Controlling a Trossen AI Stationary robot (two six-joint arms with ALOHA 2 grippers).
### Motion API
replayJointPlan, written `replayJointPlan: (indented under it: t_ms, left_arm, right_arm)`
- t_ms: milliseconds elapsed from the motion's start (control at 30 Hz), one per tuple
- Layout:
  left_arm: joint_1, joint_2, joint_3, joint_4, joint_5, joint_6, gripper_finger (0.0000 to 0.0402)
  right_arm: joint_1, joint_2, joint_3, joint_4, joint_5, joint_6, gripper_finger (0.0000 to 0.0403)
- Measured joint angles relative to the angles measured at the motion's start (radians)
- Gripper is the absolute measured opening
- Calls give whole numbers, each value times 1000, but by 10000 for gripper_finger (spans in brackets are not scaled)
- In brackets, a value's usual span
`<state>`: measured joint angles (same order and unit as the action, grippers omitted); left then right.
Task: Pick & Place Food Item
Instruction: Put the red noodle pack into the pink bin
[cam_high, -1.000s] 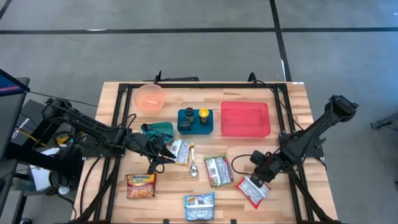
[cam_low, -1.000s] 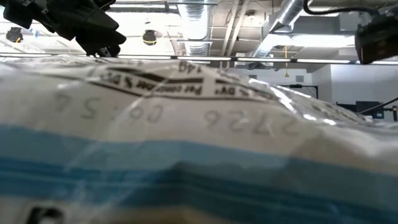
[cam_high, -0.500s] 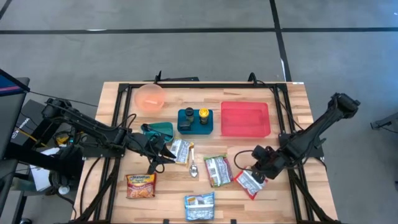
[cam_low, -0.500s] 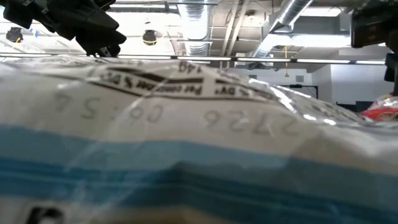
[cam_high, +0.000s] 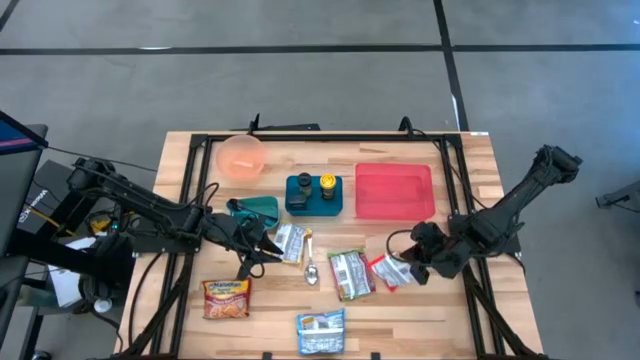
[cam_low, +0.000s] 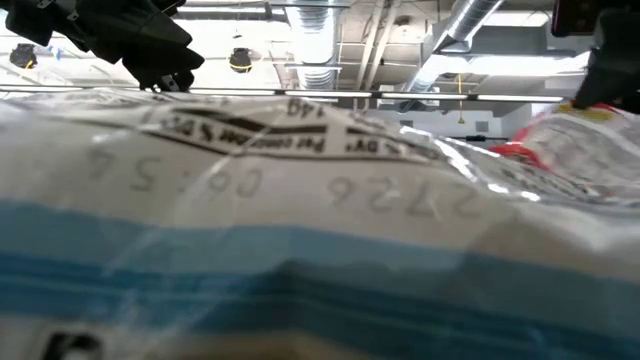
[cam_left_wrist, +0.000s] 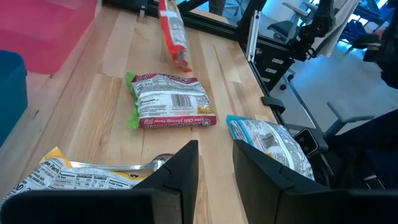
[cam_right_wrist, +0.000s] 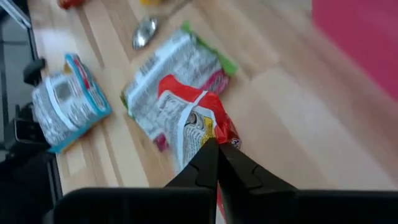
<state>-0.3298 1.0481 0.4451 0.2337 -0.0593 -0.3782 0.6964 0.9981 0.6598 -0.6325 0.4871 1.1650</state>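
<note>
Fingers: those of the right gripper (cam_right_wrist: 214, 163) are pinched together on one edge of the red snack packet (cam_right_wrist: 194, 122), which hangs clear of the wooden table (cam_high: 455, 310), just beside the green-trimmed packet (cam_high: 351, 274). Location, high view: right gripper (cam_high: 407, 268) and red snack packet (cam_high: 387, 270) sit below the red tray (cam_high: 394, 191), which lies toward the table's far edge from the fingers, with open board between. Orientation: the packet's long axis runs outward from the fingertips, away from the wrist. Judgement: the tray is the likely drop point, and the right arm is much the nearer. Left gripper (cam_left_wrist: 215, 163): fingers narrowly parted, holding nothing, waiting beside the white packet near the teal holder (cam_high: 313, 193).
</note>
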Motion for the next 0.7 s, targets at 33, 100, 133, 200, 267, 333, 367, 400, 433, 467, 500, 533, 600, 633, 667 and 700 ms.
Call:
replayJointPlan:
  t_ms: [33,100,133,200,267,333,367,400,433,467,500,533,600,633,667,700]
  left_arm:
    - [0,0,0,0,0,0,95]
    - [0,0,0,0,0,0,95]
    - [0,0,0,0,0,0,95]
    - [0,0,0,0,0,0,95]
    - [0,0,0,0,0,0,95]
    - [0,0,0,0,0,0,95]
    - [0,0,0,0,0,0,95]
    - [0,0,0,0,0,0,95]
    - [0,0,0,0,0,0,95]
    - [0,0,0,0,0,0,95]
    - [0,0,0,0,0,0,95]
    - [0,0,0,0,0,0,95]
    - [0,0,0,0,0,0,95]
    - [0,0,0,0,0,0,95]
    - [0,0,0,0,0,0,95]
    - [0,0,0,0,0,0,95]
  right_arm:
    - [0,-9,0,0,12,-9,0]
    - [0,-26,0,0,36,-23,0]
    - [0,-33,0,0,53,-30,0]
    - [0,-46,0,-1,87,-48,0]
    - [-3,-62,0,-2,117,-67,0]
    - [-12,-75,0,-6,141,-81,0]
    - [-18,-82,0,-9,151,-90,0]
    - [-24,-90,0,-11,165,-99,0]
    - [-32,-98,0,-13,178,-105,0]
    - [-40,-106,0,-18,191,-116,0]
    - [-49,-115,0,-18,200,-131,0]
    - [-59,-124,0,-17,210,-146,0]
    - [-82,-146,0,-16,229,-176,0]
    - [-94,-158,0,-15,236,-192,0]
    - [-108,-171,0,-14,244,-211,0]
    - [-122,-184,0,-13,253,-228,0]
